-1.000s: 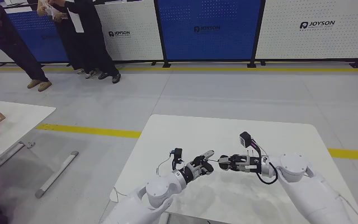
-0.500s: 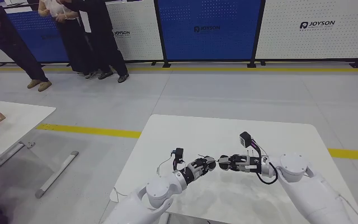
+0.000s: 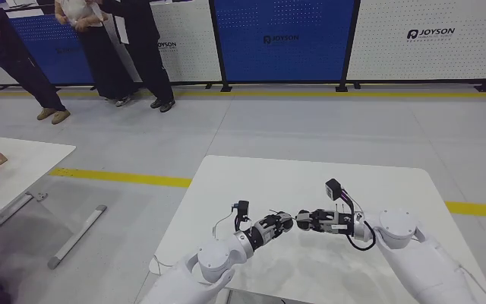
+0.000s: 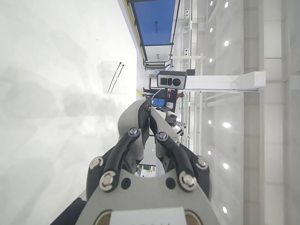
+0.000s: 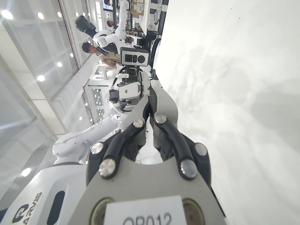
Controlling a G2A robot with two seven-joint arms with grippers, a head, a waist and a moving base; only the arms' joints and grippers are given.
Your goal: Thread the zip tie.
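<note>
Hanging well above the middle of the surface, the thin black plastic zip tie (image 3: 275,213) shows in the top view as a fine dark line running left-to-right between the two arms. It's too skinny to say which end is the head.

The left gripper (image 3: 287,220) (image 4: 147,105) comes in from the near left and the right gripper (image 3: 301,220) (image 5: 149,97) from the near right, tips almost nose to nose. Both sets of jaws are squeezed narrow, pads pressed together, each pinching a bit of that tie. In the wrist views you pretty much just see the black ribbed pads meeting with no gap.

Each wrist has a small black camera box sticking up: the left arm's black camera (image 3: 241,207) (image 5: 134,58) and the right arm's black camera (image 3: 333,188) (image 4: 172,81).

Past the left gripper's tips, two more black zip ties (image 4: 116,77) lie side by side on the surface, close to its edge, well apart from the grippers.

All of this sits on a plain white rectangular table surface (image 3: 319,175). Further out, there's grey floor with a yellow floor line (image 3: 121,178), a second white table (image 3: 23,159) off to the left, and blue and white wall panels (image 3: 285,38) at the far side.
</note>
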